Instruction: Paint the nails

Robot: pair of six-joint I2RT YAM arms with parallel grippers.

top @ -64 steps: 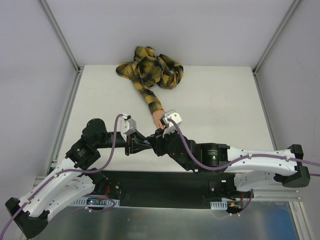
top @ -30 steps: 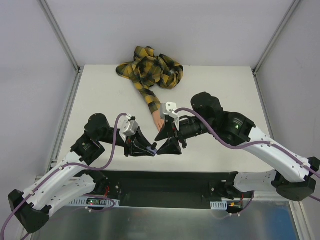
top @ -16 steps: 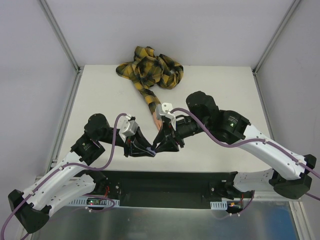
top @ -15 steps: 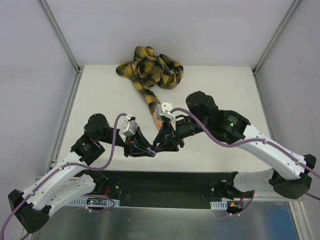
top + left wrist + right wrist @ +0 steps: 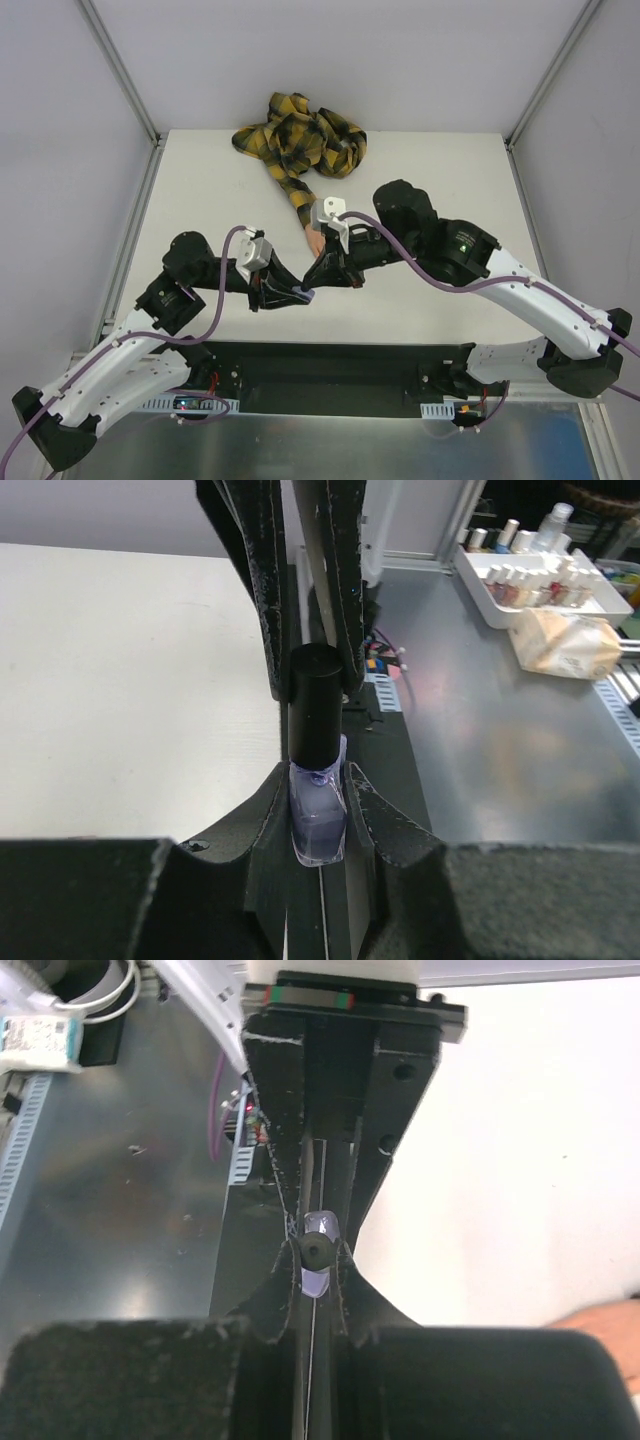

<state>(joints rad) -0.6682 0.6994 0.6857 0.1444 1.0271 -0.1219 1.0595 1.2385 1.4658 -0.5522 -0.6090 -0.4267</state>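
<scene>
Nails unclear overhead; wrist views show left gripper [image 5: 318, 802] clamping bottle [image 5: 319, 828], right gripper [image 5: 315, 1253] cap [image 5: 315, 705]

a white bench [image 5: 420, 180] fills the middle of the top view, with a crumpled yellow-black plaid shirt [image 5: 300, 140] bunched at its upper centre. a small purple bottle [image 5: 318, 825] with a black cap [image 5: 315, 705] stands upright low in the left wrist view. at that view's upper right, a white tray [image 5: 478, 580] of little bottles sits on a grey metal surface [image 5: 500, 750], a beige crumpled bag [image 5: 565, 645] just beside it.
</scene>
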